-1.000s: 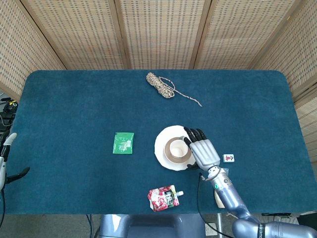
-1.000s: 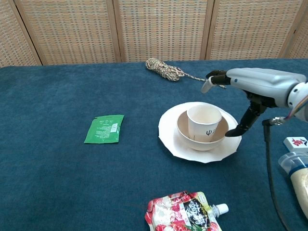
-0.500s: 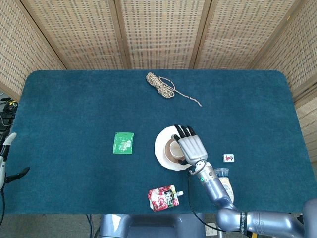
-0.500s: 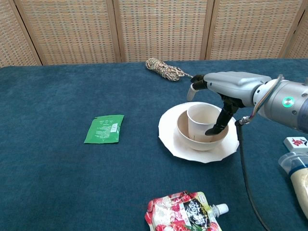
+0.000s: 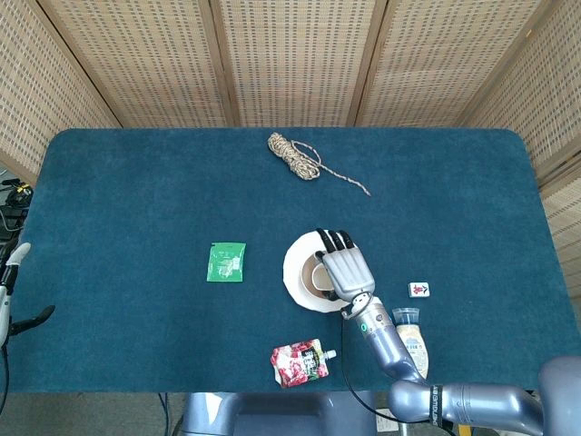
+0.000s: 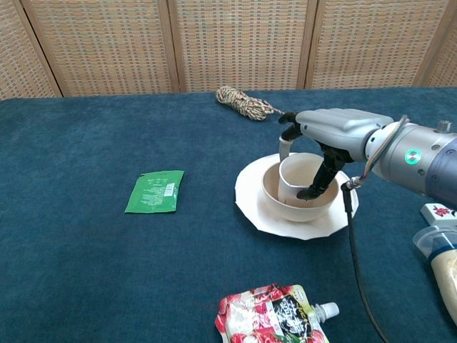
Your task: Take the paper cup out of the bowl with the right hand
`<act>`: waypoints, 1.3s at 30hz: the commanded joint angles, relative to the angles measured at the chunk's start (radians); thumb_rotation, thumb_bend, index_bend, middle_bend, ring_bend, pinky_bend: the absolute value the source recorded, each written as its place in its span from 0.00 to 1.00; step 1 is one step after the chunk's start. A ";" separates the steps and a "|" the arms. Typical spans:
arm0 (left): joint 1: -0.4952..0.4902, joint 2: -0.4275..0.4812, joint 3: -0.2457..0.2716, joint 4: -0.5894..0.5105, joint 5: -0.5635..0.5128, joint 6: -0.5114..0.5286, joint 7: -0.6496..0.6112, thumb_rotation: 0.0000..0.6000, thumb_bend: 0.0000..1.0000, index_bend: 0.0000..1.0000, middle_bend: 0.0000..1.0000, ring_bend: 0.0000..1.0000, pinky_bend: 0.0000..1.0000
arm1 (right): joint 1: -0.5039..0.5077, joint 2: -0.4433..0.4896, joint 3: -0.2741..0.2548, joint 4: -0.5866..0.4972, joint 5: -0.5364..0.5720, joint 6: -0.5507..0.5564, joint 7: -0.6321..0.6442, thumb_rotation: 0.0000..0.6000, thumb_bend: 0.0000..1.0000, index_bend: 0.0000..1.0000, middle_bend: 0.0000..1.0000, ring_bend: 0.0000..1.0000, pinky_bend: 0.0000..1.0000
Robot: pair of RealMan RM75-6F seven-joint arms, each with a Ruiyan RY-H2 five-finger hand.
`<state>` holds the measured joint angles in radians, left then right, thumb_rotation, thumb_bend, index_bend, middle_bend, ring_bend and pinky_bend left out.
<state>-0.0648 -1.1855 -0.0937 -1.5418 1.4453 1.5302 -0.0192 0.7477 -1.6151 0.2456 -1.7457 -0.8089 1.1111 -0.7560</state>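
The paper cup (image 6: 296,175) stands upright in a tan bowl (image 6: 275,199), which sits on a white plate (image 6: 250,204). My right hand (image 6: 335,128) reaches over the cup from the right. Its fingers curl down over the far-left rim and the thumb presses the near side, so it grips the cup. From the head view, the right hand (image 5: 343,268) covers most of the cup (image 5: 315,272) and the plate (image 5: 292,272) shows to its left. Only part of my left hand (image 5: 11,291) shows, at the table's left edge; its fingers are apart and hold nothing.
A green packet (image 6: 156,191) lies left of the plate. A coil of rope (image 6: 243,102) lies behind it. A red spout pouch (image 6: 275,318) lies at the near edge. A mahjong tile (image 6: 439,212) and a small lying bottle (image 6: 439,261) are at the right.
The right hand has moved left from beside the plate to over the bowl, and its fingers and thumb have closed around the cup. The left hand has not moved.
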 commanded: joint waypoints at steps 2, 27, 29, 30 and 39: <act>0.000 0.000 0.000 0.000 0.001 0.001 0.000 1.00 0.00 0.00 0.00 0.00 0.00 | 0.001 0.006 -0.003 -0.013 -0.009 0.013 0.004 1.00 0.39 0.47 0.06 0.00 0.04; -0.001 -0.005 0.006 -0.002 0.006 0.002 0.020 1.00 0.00 0.00 0.00 0.00 0.00 | 0.011 0.123 0.086 -0.013 -0.058 0.140 0.038 1.00 0.38 0.47 0.07 0.00 0.06; -0.001 -0.006 0.006 -0.002 0.005 0.001 0.023 1.00 0.00 0.00 0.00 0.00 0.00 | 0.012 0.117 0.084 0.027 -0.048 0.127 0.052 1.00 0.38 0.47 0.07 0.00 0.06; -0.001 -0.007 0.006 -0.003 0.004 0.001 0.025 1.00 0.00 0.00 0.00 0.00 0.00 | 0.014 0.110 0.081 0.063 -0.031 0.110 0.060 1.00 0.38 0.47 0.07 0.00 0.06; 0.003 -0.005 0.001 -0.005 0.000 0.011 0.027 1.00 0.00 0.00 0.00 0.00 0.00 | 0.049 0.046 0.065 0.313 0.054 -0.004 0.083 1.00 0.38 0.47 0.07 0.00 0.06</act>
<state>-0.0616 -1.1907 -0.0924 -1.5471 1.4462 1.5426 0.0074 0.7840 -1.5430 0.3162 -1.4908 -0.7865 1.1453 -0.6879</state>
